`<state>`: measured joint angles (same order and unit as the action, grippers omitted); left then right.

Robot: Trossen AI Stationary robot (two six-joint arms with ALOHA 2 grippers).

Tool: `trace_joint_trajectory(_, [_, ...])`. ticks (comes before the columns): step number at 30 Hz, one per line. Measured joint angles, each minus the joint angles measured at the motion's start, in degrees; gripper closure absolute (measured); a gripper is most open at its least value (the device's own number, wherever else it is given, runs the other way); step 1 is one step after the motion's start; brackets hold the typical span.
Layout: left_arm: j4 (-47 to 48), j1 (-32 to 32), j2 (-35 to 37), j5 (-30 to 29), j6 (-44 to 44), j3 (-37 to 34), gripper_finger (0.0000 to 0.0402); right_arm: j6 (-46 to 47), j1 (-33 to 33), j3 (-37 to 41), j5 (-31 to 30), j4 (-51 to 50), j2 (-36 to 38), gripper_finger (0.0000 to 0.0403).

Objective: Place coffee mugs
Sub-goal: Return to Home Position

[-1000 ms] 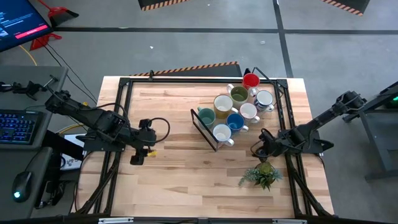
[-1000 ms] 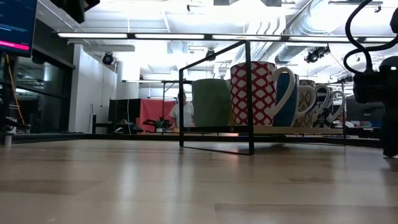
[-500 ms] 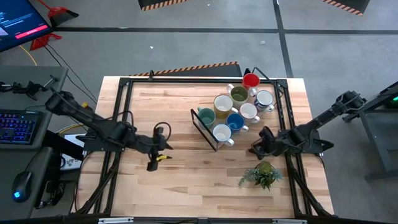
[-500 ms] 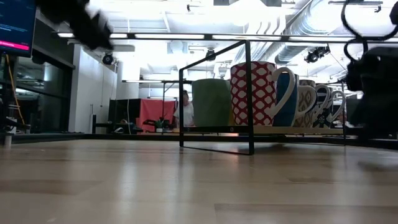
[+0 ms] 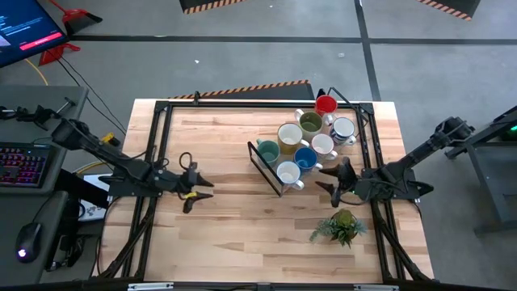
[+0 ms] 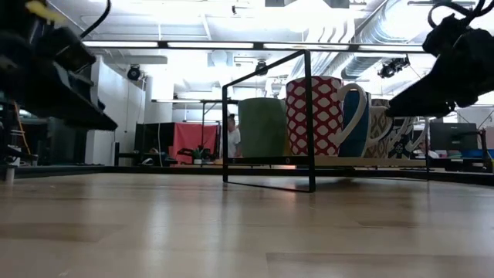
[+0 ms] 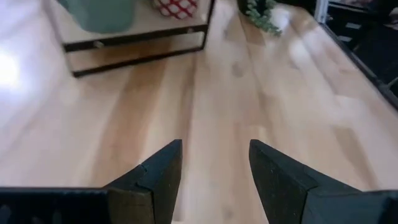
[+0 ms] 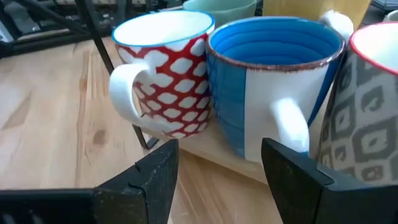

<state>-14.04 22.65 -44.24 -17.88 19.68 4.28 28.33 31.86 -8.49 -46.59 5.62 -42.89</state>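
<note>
Several coffee mugs [image 5: 303,141] stand close together on a black-framed wooden rack [image 5: 260,166] at the far right of the table. Nearest the right gripper are a red-and-white patterned mug [image 8: 168,68], a blue mug [image 8: 273,74] and a grey-patterned mug [image 8: 367,112]. A teal mug [image 5: 267,151] stands at the rack's left end. My right gripper [image 5: 327,178] is open and points at the blue mug from the near right, with nothing between its fingers [image 8: 158,168]. My left gripper [image 5: 202,187] is open and low over the bare wood at the left. It points toward the rack.
A small green potted plant [image 5: 339,226] stands near the right gripper, toward the table's near edge. A black rail frame [image 5: 153,145] runs around the tabletop. Bare wood [image 5: 234,234] lies between the left gripper and the rack, and along the near side.
My left gripper has sunk toward the table and tipped up from pointing down to nearly level, facing the rack. My right gripper has rolled, tipped up and edged toward the mugs. Both stay open. No mug has moved.
</note>
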Motion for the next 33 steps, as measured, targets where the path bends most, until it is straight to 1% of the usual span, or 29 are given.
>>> trace_joint_trajectory(2, [-3.15, -0.56, 2.22, -1.19, -2.51, -3.08, 0.0225, -0.37, 0.25, 0.00, -0.36, 0.43, 0.00, 0.0192])
trace_joint_trajectory(5, [-2.20, -2.16, 5.38, -2.25, -5.96, -3.51, 0.0225, -1.00, 0.56, 0.01, -0.87, 1.24, -0.02, 0.0192])
trace_joint_trajectory(6, [-2.16, -2.94, 6.19, -2.35, -7.75, -3.53, 0.0225, -2.09, 0.56, 0.37, -0.94, 3.19, -0.05, 0.0192])
trace_joint_trajectory(8, [-1.96, -4.82, 7.10, -2.34, -10.82, -3.55, 0.0225, -6.48, 0.55, 3.64, -0.77, 12.62, -0.05, 0.0192])
trace_joint_trajectory(9, [-1.90, -5.92, 7.53, -2.27, -11.51, -3.57, 0.0225, -9.15, 0.50, 6.69, 0.54, 19.85, -0.15, 0.0192])
trace_joint_trajectory(10, [-1.99, -7.06, 7.97, -2.03, -12.09, -3.57, 0.0225, -11.20, 0.27, 8.01, 2.39, 23.54, -0.58, 0.0192])
trace_joint_trajectory(11, [-2.32, -8.16, 8.31, -1.59, -12.35, -3.56, 0.0225, -11.81, -0.07, 7.76, 5.12, 24.93, -0.94, 0.0192])
trace_joint_trajectory(14, [-3.28, -11.39, 8.74, 1.26, -12.80, -3.55, 0.0225, -14.20, -0.91, 7.58, 10.22, 26.90, -1.61, 0.0192])
trace_joint_trajectory(16, [-3.57, -13.38, 9.37, 2.90, -13.83, -3.59, 0.0225, -17.07, -1.41, 7.58, 12.49, 29.00, -1.72, 0.0192])
trace_joint_trajectory(18, [-4.41, -15.22, 9.43, 3.15, -14.65, -3.51, 0.0225, -18.64, -1.90, 7.54, 14.06, 29.60, -1.70, 0.0192])
trace_joint_trajectory(21, [-4.26, -17.27, 9.41, 1.61, -16.27, -3.53, 0.0225, -19.08, -2.64, 7.54, 15.54, 29.41, -1.66, 0.0192])
trace_joint_trajectory(25, [-3.80, -18.70, 9.39, -1.83, -17.88, -3.53, 0.0225, -19.31, -3.00, 7.56, 16.75, 29.47, -1.73, 0.0192])
trace_joint_trajectory(33, [-3.82, -19.01, 9.39, -2.15, -17.86, -3.53, 0.0225, -18.19, -3.01, 7.54, 16.82, 29.39, -1.73, 0.0192])
